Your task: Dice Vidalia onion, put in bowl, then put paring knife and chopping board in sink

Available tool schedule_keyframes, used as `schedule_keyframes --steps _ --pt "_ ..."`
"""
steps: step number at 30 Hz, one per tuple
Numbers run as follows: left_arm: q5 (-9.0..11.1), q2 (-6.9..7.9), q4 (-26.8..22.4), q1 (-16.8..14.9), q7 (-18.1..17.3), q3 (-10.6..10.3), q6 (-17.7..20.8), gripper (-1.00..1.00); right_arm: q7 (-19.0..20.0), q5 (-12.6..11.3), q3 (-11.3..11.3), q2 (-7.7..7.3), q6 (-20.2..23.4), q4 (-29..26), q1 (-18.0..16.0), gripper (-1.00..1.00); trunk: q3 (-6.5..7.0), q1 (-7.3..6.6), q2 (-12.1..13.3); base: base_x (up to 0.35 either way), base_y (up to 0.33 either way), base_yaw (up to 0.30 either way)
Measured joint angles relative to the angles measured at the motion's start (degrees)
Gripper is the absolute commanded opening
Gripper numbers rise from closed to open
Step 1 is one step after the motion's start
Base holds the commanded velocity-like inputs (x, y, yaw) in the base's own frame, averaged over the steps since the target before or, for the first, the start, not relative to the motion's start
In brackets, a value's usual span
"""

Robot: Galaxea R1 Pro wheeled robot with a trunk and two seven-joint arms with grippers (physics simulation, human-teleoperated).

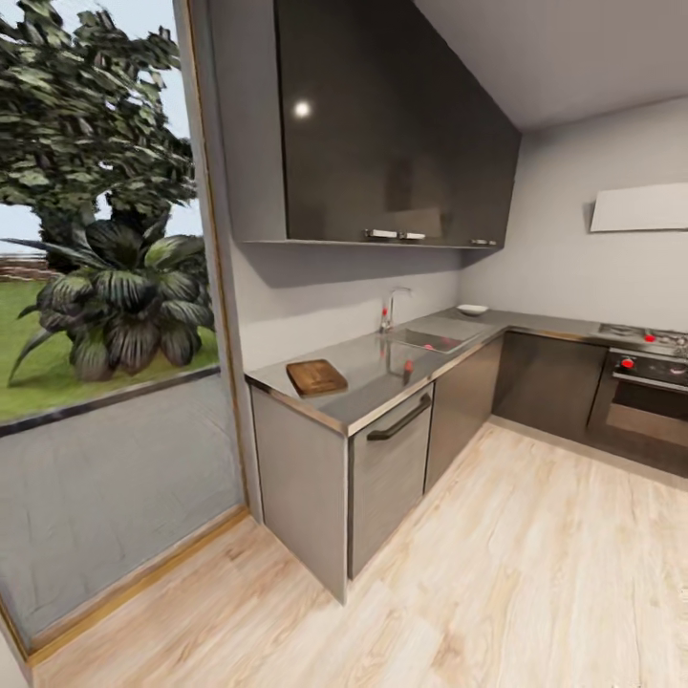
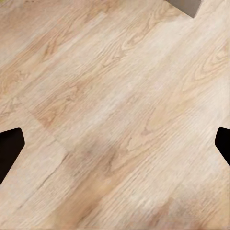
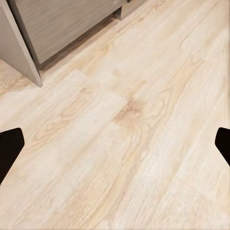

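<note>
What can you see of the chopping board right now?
The chopping board is a brown, wood-looking rectangle with rounded corners, lying flat on the glossy grey countertop near its end by the window, turned at an angle to the front edge. Nothing rests on it or touches it besides the countertop. Its handle slot is too small to make out from here.

I see the brown chopping board (image 1: 316,377) lying flat near the close end of the glossy grey bench (image 1: 368,368), its handle slot too small to make out. Farther along, a small red object (image 1: 408,365), perhaps the paring knife, sits beside the sink (image 1: 430,338), and the white bowl (image 1: 471,310) rests at the far corner.
</note>
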Motion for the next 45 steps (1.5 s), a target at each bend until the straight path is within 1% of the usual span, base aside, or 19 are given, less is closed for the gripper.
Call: schedule_keyframes --steps 25,33,43,45 --pt "0.0 0.16 0.1 0.0 0.0 0.0 0.0 1.0 0.0 0.0 0.0 0.0 0.0 0.4 0.0 1.0 0.0 0.0 0.0 0.236 0.202 -0.276" --pt "0.0 0.16 -0.3 0.0 0.0 -0.1 -0.1 1.0 0.0 0.0 0.0 0.01 -0.1 0.5 0.0 1.0 0.0 0.03 0.0 0.082 0.07 -0.268" --pt "0.0 0.21 -0.6 0.0 0.0 0.0 -0.1 1.0 0.2 0.0 0.0 0.01 -0.1 0.5 0.0 1.0 0.0 0.03 0.0 0.003 0.002 -0.042" --pt "0.1 0.19 -0.6 0.0 0.0 0.0 -0.1 1.0 0.2 0.0 0.0 0.01 -0.1 0.5 0.0 1.0 0.35 -0.41 0.8 0.0 0.0 -0.001"
